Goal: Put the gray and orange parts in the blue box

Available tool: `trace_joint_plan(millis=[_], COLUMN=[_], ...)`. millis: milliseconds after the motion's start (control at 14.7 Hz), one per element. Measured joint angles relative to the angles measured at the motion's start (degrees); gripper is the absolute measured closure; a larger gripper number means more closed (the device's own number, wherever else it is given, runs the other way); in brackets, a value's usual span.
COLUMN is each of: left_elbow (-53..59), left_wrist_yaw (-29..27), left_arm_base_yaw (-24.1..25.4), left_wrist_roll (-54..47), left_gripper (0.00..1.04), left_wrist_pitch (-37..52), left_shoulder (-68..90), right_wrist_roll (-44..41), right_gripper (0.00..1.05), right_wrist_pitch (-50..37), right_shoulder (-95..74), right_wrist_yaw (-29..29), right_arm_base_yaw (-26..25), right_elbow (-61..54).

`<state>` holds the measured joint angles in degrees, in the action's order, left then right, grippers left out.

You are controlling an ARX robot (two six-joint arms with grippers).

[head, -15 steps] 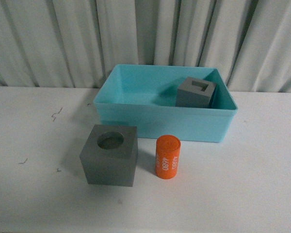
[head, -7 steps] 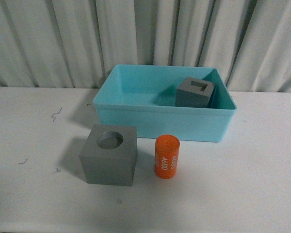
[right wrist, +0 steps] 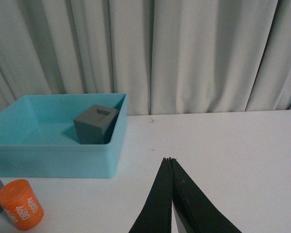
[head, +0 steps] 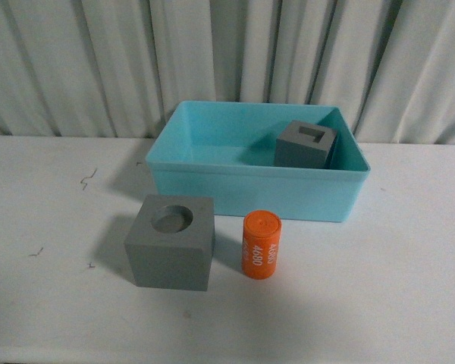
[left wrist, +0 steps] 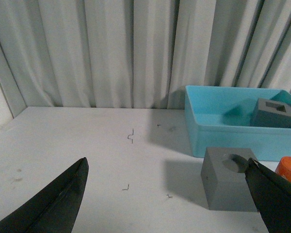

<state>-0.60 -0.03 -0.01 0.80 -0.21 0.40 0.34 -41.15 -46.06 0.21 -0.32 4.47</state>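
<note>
The box (head: 258, 196) is plain turquoise. The rectangular-hole cube (head: 306, 148) and the round-hole cube (head: 169, 246) are matte gray. The cylinder (head: 261, 246) is orange with white lettering. The worktop (head: 379, 288) is white, flecked with dark scuffs.

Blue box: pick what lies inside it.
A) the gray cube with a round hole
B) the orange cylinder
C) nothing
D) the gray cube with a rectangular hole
D: the gray cube with the rectangular hole sits inside the blue box, while the round-hole cube and the orange cylinder stand on the table in front of it.
</note>
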Motion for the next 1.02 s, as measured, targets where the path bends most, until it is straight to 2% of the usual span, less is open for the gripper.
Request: trace_joint_plan(millis=[136, 408, 883, 1019], left_elbow=[0.0, 0.0, 0.0, 0.0], left_wrist_yaw=[0.0, 0.0, 0.0, 0.0], left_arm_base_yaw=[0.0, 0.0, 0.0, 0.0], left_wrist_roll=[0.0, 0.0, 0.0, 0.0], left_gripper=[0.07, 0.07, 0.07, 0.07], left_wrist_pitch=[0.0, 0.0, 0.0, 0.0], left_shoulder=[0.0, 0.0, 0.0, 0.0], right_wrist_roll=[0.0, 0.0, 0.0, 0.0], right_gripper=[1.03, 1.03, 1.03, 1.03], right_wrist_pitch=[-1.4, 11.9, 24.0, 24.7], right_shoulder=[1.9, 16.1, 29.0, 29.6], right_wrist_yaw=[0.0, -0.1, -0.1, -0.1], right_arm_base_yaw=[0.0, 0.0, 0.0, 0.0], right_elbow=[-2.6, -3.8, -3.8, -3.8])
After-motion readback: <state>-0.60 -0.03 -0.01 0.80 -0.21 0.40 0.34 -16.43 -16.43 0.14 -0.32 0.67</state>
